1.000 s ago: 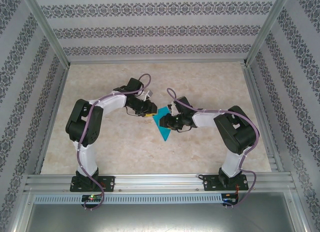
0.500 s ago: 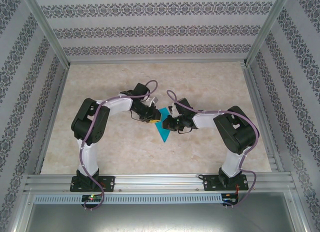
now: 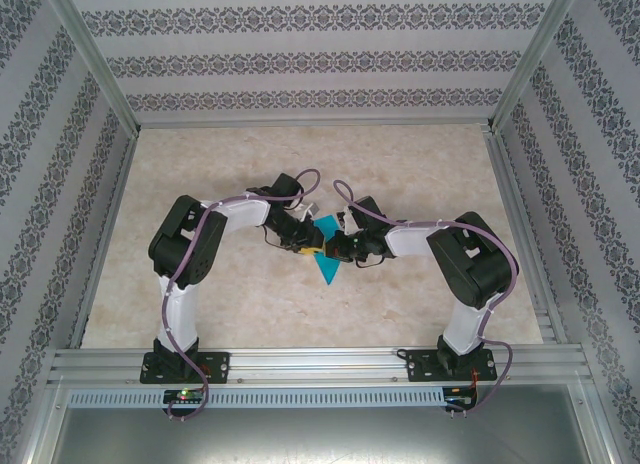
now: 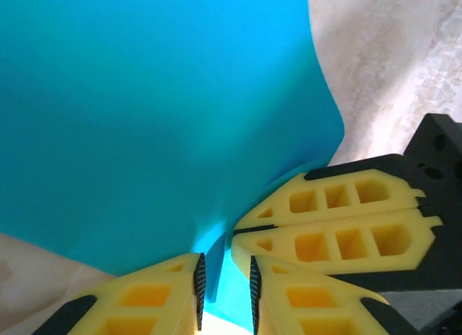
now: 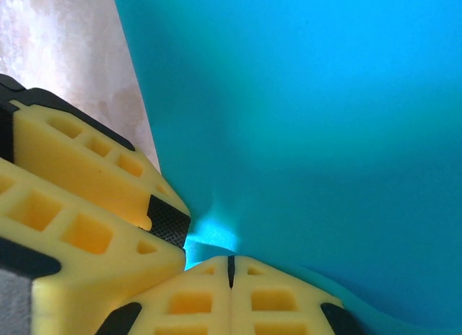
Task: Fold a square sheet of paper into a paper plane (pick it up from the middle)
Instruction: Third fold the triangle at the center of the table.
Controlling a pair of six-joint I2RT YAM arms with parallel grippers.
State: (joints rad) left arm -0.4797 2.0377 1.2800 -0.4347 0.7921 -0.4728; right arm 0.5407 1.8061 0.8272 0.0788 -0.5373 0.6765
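The square sheet of paper (image 3: 327,265) is bright cyan and lies mid-table, with a pinched ridge rising near its middle. My right gripper (image 3: 331,248) is shut on that ridge; in the right wrist view its fingertips (image 5: 231,261) meet on the paper (image 5: 310,111). My left gripper (image 3: 312,245) sits tip to tip with it. In the left wrist view its jaws (image 4: 224,266) stand a little apart with the raised fold of paper (image 4: 159,111) between them. The right gripper's yellow fingers (image 4: 339,227) show just beside them.
The beige marble-patterned tabletop (image 3: 220,294) stretches all round the paper. Patterned walls and aluminium frame posts (image 3: 95,64) close in the back and sides. A metal rail (image 3: 320,364) runs along the near edge at the arm bases.
The left arm has swung right and down until its gripper reached the paper beside the right gripper. The right gripper has shut on the paper's raised fold.
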